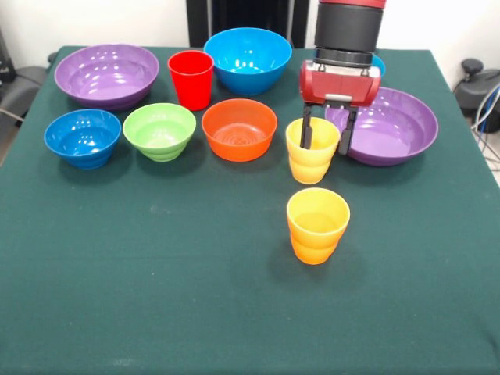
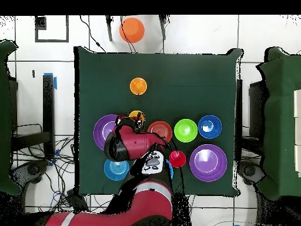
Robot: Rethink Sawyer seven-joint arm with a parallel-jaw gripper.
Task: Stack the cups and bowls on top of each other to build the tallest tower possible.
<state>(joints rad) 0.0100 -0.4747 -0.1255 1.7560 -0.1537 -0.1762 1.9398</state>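
No tower is seen; every cup and bowl sits singly on the green table [image 1: 156, 297].

In the front view, the yellow cup [image 1: 312, 151] stands upright near the centre, glossy, with a stepped bulging base. The gripper [image 1: 328, 133] is lowered over it with its fingers [image 1: 307, 130] apart: one is dipped inside the cup's mouth, the other lies outside the rim at 3 o'clock. The wall is not pinched.

The orange cup [image 1: 316, 225], of the same stepped shape, stands apart at 6 o'clock of the yellow one. At 9 o'clock of the yellow cup a row is formed by the orange bowl [image 1: 239, 130], green bowl [image 1: 159, 131] and dark blue bowl [image 1: 82, 138]. Behind them are set a purple bowl [image 1: 106, 75], the plain tapered red cup [image 1: 191, 79] and the large blue bowl [image 1: 248, 59]. The second purple bowl [image 1: 391, 125] lies at 3 o'clock of the yellow cup, partly covered by the gripper.

The cyan bowl [image 1: 379, 64] is almost wholly hidden behind the arm [image 1: 348, 31]; only a sliver is visible. In the overhead view the arm [image 2: 132, 144] covers most of the yellow cup [image 2: 136, 115].
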